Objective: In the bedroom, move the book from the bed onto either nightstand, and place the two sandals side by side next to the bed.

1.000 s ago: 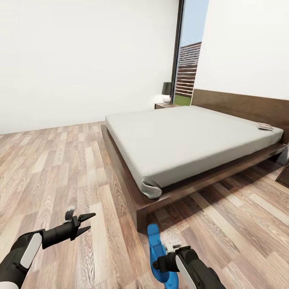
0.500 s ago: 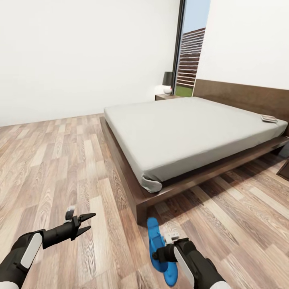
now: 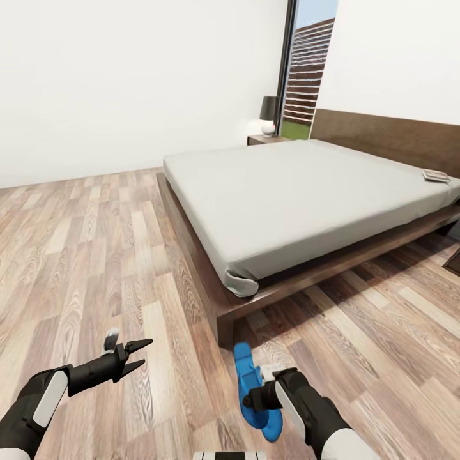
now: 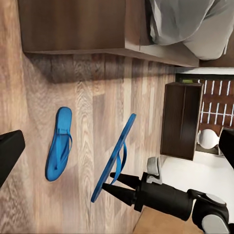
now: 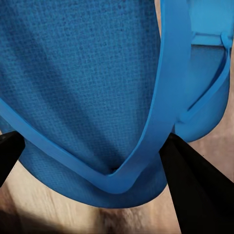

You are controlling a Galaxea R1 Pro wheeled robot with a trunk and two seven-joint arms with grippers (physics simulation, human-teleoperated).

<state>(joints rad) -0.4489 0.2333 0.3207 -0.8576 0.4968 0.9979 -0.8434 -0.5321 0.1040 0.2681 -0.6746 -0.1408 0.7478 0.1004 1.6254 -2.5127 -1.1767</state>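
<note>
My right gripper (image 3: 250, 401) is shut on a bright blue sandal (image 3: 246, 377), held tilted just above the floor near the bed's (image 3: 287, 198) front corner. Up close, its strap and sole (image 5: 87, 78) lie between the black fingers (image 5: 195, 190). A second blue sandal (image 4: 59, 144) lies flat on the planks beside the held sandal (image 4: 114, 161) and the right gripper (image 4: 113, 184). My left gripper (image 3: 135, 356) hangs open and empty over the floor at the left. The book (image 3: 436, 176) rests on the mattress near the headboard. A nightstand (image 3: 265, 138) stands beyond the bed.
A dark lamp (image 3: 269, 114) sits on the far nightstand beside the tall window (image 3: 306, 70). Dark furniture (image 3: 453, 260) pokes in at the right edge. Wood-plank floor (image 3: 96, 255) stretches wide to the left of the bed.
The head camera has shifted, so the bed sits slightly differently in the picture. The right gripper with the sandal has moved a little toward the bed corner. The left arm is unchanged.
</note>
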